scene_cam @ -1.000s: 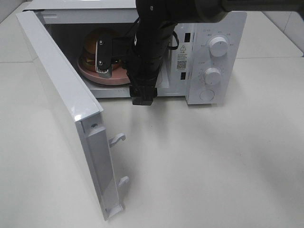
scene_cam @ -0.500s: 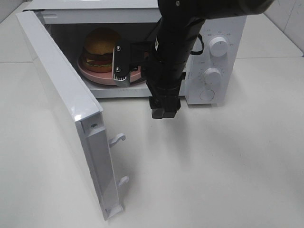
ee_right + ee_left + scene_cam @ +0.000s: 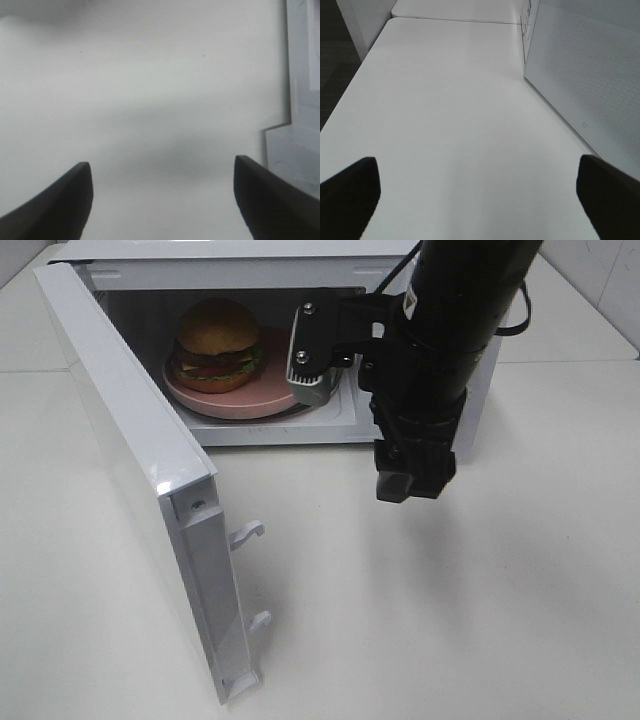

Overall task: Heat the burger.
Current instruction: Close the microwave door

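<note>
Golden-bunned burger [image 3: 217,340] sits (on pink dish [image 3: 250,405]) near the wide-spread right hand [image 3: 162,165].

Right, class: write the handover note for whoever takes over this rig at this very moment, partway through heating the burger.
Left gripper: open, empty, over bare table beside the door.
Right gripper: open, empty, over the table in front of the microwave, outside its cavity.
The burger sits on the pink dish inside the microwave.
Done: burger loaded.
To do: shut the open door, then start heating.
</note>
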